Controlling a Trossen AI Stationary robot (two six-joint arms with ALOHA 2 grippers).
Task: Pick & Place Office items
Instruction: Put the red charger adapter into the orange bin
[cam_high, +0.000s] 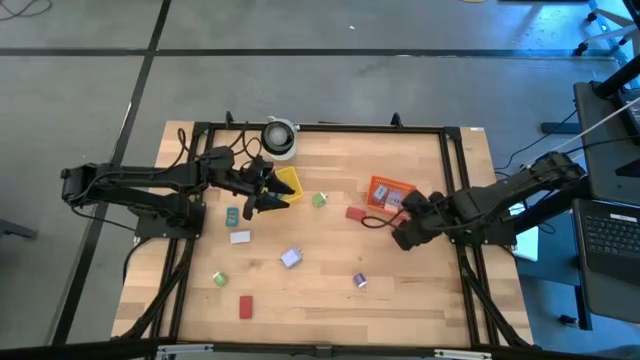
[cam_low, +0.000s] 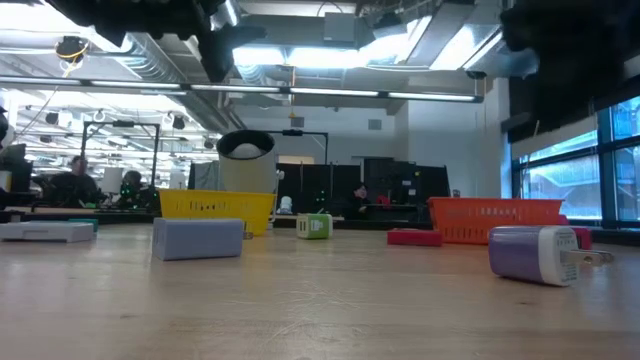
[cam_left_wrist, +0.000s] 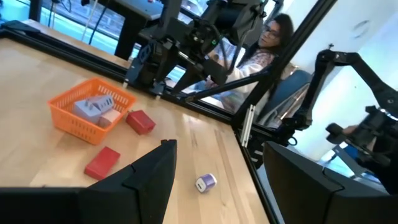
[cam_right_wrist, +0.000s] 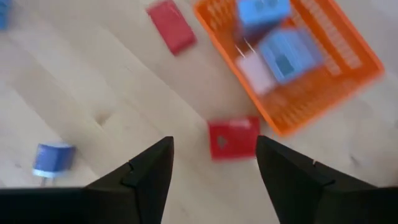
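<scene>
My right gripper (cam_high: 408, 220) is open above the table beside the orange mesh basket (cam_high: 391, 192). In the right wrist view (cam_right_wrist: 214, 163) its fingers stand on either side of a red block (cam_right_wrist: 233, 138) lying flat below them, without touching it. A second red block (cam_high: 355, 212) lies a little further left. The orange basket (cam_right_wrist: 292, 59) holds blue, lavender and pink items. My left gripper (cam_high: 272, 198) is open and empty next to the yellow mesh basket (cam_high: 287, 180). A green block (cam_high: 319, 200), a teal one (cam_high: 232, 214) and a white one (cam_high: 240, 237) lie nearby.
More items lie flat on the near half of the table: a lavender block (cam_high: 291, 258), a green block (cam_high: 220, 278), a red block (cam_high: 245, 305) and a lavender plug (cam_high: 360, 281). A white round thing (cam_high: 280, 138) stands at the far edge. A person (cam_left_wrist: 270, 37) sits beyond the table's right side.
</scene>
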